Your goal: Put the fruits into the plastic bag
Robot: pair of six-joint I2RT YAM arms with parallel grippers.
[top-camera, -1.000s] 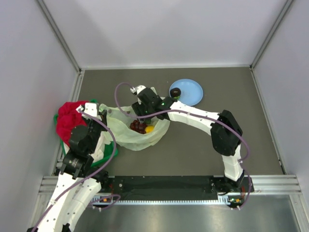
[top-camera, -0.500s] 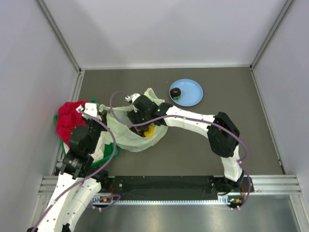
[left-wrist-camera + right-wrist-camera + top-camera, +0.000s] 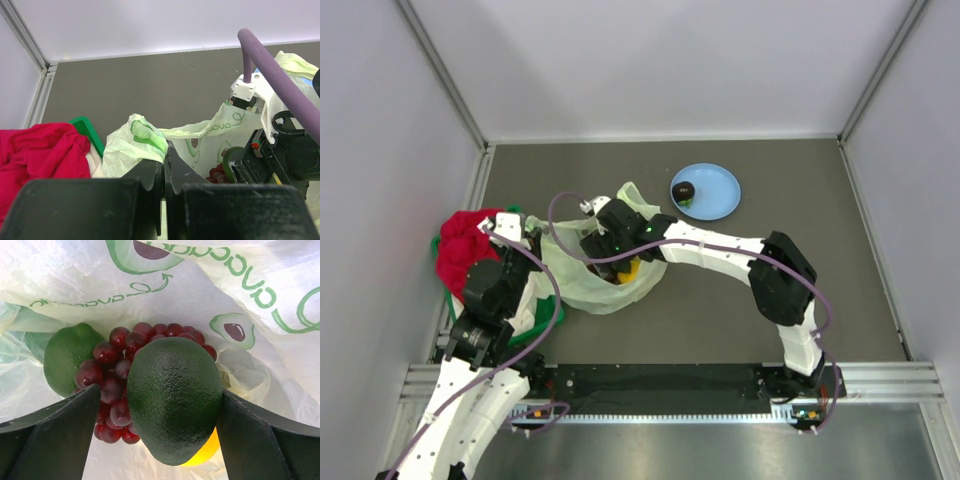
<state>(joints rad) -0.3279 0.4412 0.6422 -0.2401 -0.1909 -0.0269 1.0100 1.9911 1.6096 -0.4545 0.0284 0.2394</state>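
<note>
The pale yellow-green plastic bag (image 3: 590, 287) lies open at centre-left of the table. My left gripper (image 3: 165, 150) is shut on the bag's crumpled rim (image 3: 131, 147), holding it up. My right gripper (image 3: 610, 252) reaches down into the bag, jaws open. A dark green avocado (image 3: 175, 400) sits between its fingers, with a gap on the left side. Under and beside it lie a dark red grape bunch (image 3: 112, 371), a round green fruit (image 3: 65, 362) and a yellow citrus (image 3: 207, 456). A small dark fruit (image 3: 685, 190) rests on the blue plate (image 3: 722, 190).
A red cloth (image 3: 465, 245) and white cloths fill a green basket (image 3: 548, 322) at the left, close to my left arm. Grey walls with metal rails enclose the table on three sides.
My right gripper moved slightly toward the near side of the bag's mouth, then its jaws spread wider around the avocado. The left gripper kept its hold on the bag.
</note>
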